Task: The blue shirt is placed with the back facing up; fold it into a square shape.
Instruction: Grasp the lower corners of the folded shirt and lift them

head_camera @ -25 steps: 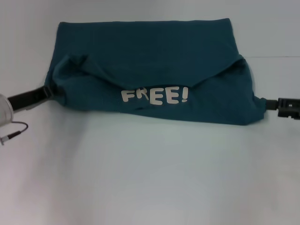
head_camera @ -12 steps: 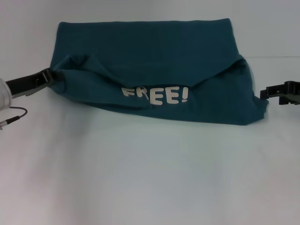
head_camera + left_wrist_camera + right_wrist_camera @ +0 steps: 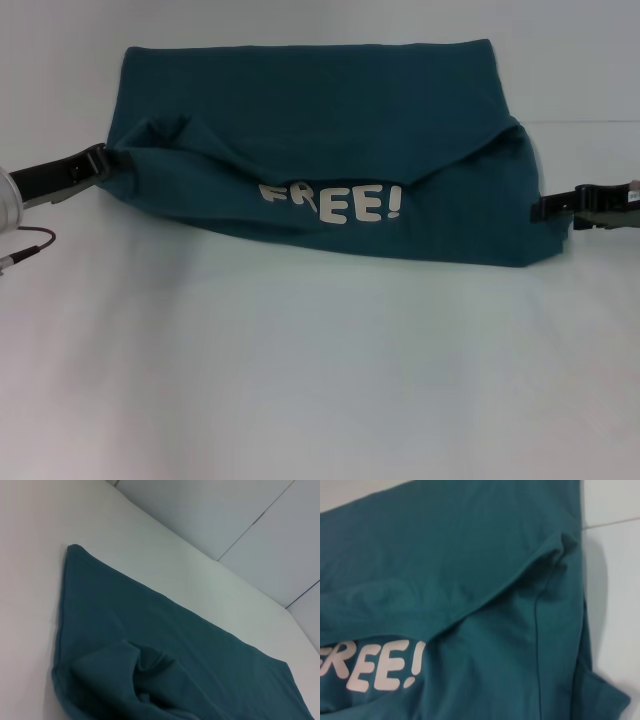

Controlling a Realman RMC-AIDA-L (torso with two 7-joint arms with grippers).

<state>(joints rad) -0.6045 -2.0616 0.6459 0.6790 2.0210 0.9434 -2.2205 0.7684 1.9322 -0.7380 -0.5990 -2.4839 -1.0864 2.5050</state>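
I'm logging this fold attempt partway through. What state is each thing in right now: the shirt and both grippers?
blue shirt: lying on the white table, partly folded, far layer draped over the front, white lettering partly showing, not yet a square.
left gripper: at the shirt's left edge, touching the fabric.
right gripper: at the shirt's right edge, touching the fabric.

You have a plain white tabletop (image 3: 320, 370) filling the near half of the head view, with a soft shadow across it. Behind it rises a pale wall (image 3: 240, 515); in the left wrist view you can see thin dark seams dividing that wall into panels. A thin dark cable (image 3: 28, 243) loops at the far left edge.
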